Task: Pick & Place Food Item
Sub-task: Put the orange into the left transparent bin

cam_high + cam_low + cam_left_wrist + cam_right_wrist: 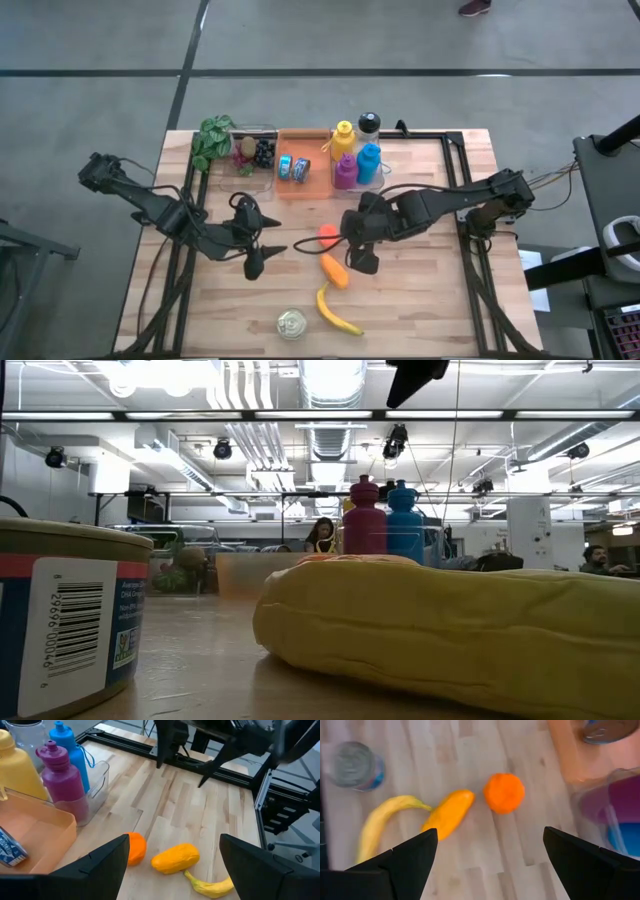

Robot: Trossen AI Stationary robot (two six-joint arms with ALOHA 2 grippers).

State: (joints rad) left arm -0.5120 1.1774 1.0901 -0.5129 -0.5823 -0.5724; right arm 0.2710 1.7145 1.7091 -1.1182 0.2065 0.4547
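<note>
Banana (336, 312) lying diagonally beside can (292, 324)

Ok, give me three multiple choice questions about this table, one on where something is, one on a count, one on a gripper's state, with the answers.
1. Where does the round orange fruit lie?
A. in the orange tray
B. on the bare wooden table
C. in the clear bin

2. How many plastic bottles stand in the clear bottle bin?
A. two
B. four
C. six

3. How are the right gripper fingers?
A. open, empty
B. shut on the yellow banana
C. shut on the tin can

Answers: 1 B, it sits on the wood beside the oblong orange mango. 2 B, yellow, black-capped, purple and blue. 3 A, the right wrist view shows its fingers wide apart over the fruit.
</note>
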